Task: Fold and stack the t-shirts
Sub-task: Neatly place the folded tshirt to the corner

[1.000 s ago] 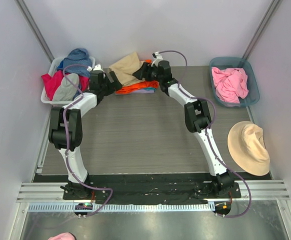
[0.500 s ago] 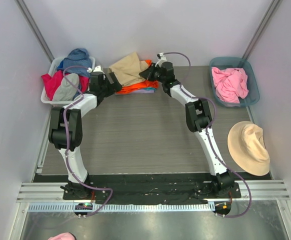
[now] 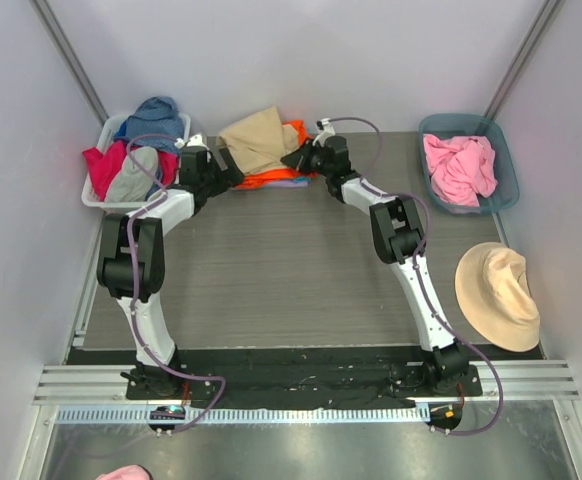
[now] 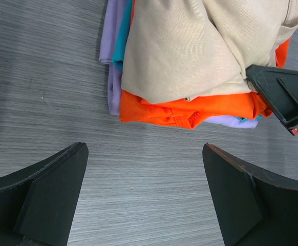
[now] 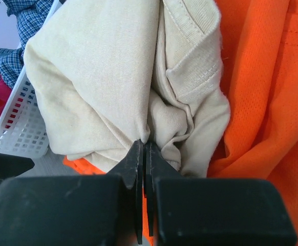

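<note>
Two grippers are flanking the far stack (image 3: 268, 160): right gripper (image 5: 143, 146) pinching the tan shirt (image 5: 87, 77) at a fold, left gripper (image 4: 144, 148) hovering open; lifting slowly should spare the orange shirt (image 5: 261, 77) beneath.

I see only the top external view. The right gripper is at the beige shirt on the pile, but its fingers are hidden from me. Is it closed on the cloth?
Observer: Yes. The right wrist view shows the right gripper shut, its tips pinching a crease of the tan shirt.
Operator: And the left gripper?
Observer: The left gripper is open, over bare table, touching nothing.
Operator: What lies under the tan shirt?
Observer: The left wrist view shows an orange shirt, and under it a teal layer and a lavender shirt.
</note>
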{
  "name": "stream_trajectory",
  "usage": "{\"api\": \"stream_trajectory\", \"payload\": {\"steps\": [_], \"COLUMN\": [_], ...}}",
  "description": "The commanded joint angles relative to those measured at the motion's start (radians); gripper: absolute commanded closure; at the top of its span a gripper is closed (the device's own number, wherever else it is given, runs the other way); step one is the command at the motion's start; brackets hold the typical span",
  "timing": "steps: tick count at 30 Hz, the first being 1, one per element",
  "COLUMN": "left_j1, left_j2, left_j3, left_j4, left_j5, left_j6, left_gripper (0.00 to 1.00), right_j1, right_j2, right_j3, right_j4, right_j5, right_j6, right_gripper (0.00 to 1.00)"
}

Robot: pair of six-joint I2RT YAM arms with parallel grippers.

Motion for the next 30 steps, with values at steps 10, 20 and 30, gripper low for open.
{"api": "stream_trajectory", "payload": {"steps": [10, 20, 30], "left_j1": [0.016, 0.019, 0.017], "left_j2": [-0.026, 0.008, 0.136], "left_j3": [-0.012, 0.033, 0.184], "left_j4": [0.041, 0.022, 0.062], "left_j5": [0.011, 0.005, 0.051], "left_j6": [0.015, 0.052, 0.035], "left_gripper": [0.0, 0.01, 0.0], "right_j1": [-0.04, -0.055, -0.077], "right_j2": [-0.183, -0.204, -0.454], "right_j3": [-0.175, -0.202, -0.605], "right_j4": [0.069, 0.073, 0.226], "right_j5": [0.002, -0.029, -0.03], "right_j6": [-0.03, -0.023, -0.05], "right_gripper": [0.99, 0.23, 0.15]}}
